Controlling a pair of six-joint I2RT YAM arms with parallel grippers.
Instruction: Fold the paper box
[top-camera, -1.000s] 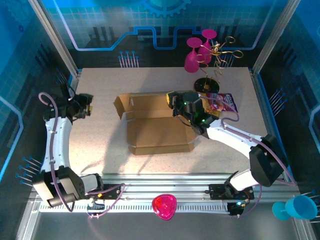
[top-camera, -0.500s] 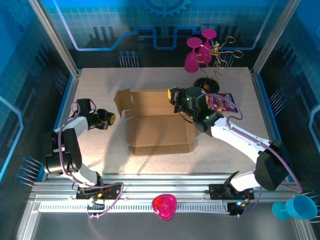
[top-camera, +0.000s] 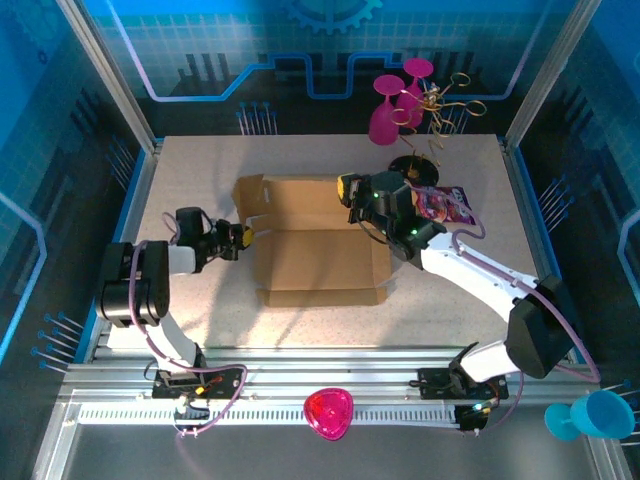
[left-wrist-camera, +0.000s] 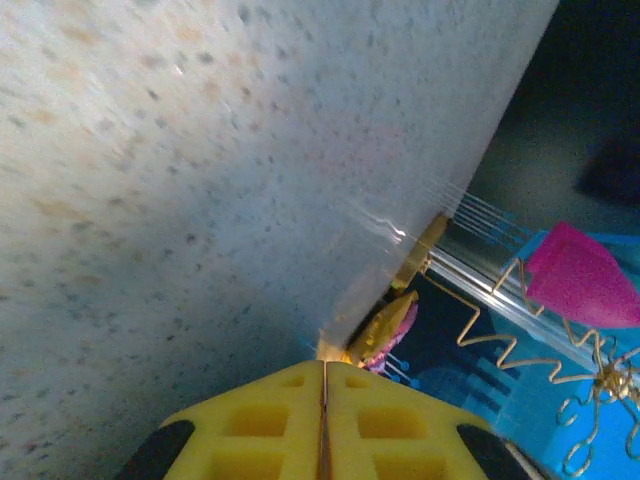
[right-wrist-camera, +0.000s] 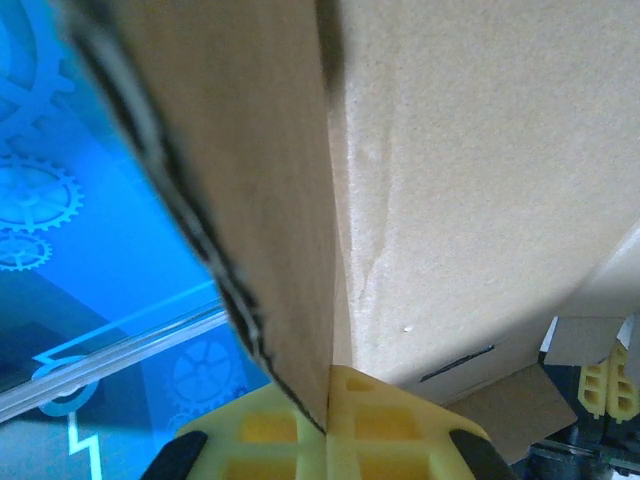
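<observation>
The brown paper box (top-camera: 315, 260) lies open in the middle of the table, its back panel and side flaps partly raised. My right gripper (top-camera: 347, 190) is at the box's back right corner, shut on a cardboard flap (right-wrist-camera: 250, 180) whose edge runs between its yellow pads (right-wrist-camera: 395, 425). My left gripper (top-camera: 245, 238) lies low on the table, right at the box's left edge, beside the raised left flap (top-camera: 250, 200). In the left wrist view its yellow pads (left-wrist-camera: 260, 425) are pressed together with nothing between them, over the speckled tabletop (left-wrist-camera: 200, 180).
The purple-yellow snack packet (top-camera: 445, 205) lies right of the box. A wire rack with pink glasses (top-camera: 415, 100) stands at the back right. A pink bowl (top-camera: 328, 413) and a blue cup (top-camera: 600, 415) sit beyond the near rail.
My left arm has swung in from the far left and dropped low, ending at the box's left edge. The right gripper has kept its hold on the flap, shifting only slightly.
</observation>
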